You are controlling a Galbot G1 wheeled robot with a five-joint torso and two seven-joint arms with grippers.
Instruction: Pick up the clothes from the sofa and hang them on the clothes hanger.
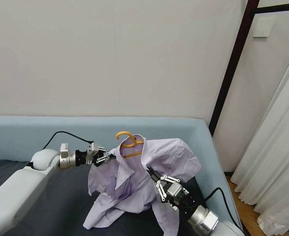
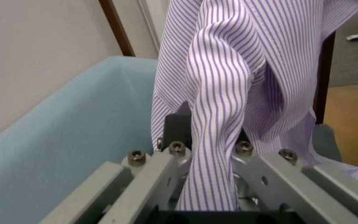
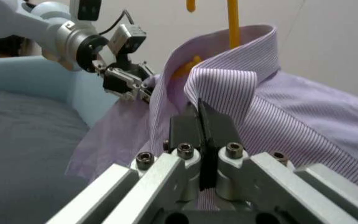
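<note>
Now both grippers hold the shirt point(image 1: 149, 172) up over the sofa point(image 1: 36, 130).
It is soft, light and floppy (it sags where nothing holds it), so I would grab near the collar point(image 3: 241, 46), by the yellow hanger point(image 1: 127, 140). My left gripper point(image 1: 106, 158) is pinched tight on a fold at its side. The jaws of my right gripper point(image 3: 197, 116) are pressed together on the front edge under the collar.

Head looks down; wrists close (sharing shirt point(image 1: 176, 157))

Lilac pinstripe shirt point(image 1: 134, 184), w/ collar on yellow hanger point(image 1: 125, 132), upright, hem crumpled on dark sofa seat point(image 1: 46, 206)
</note>
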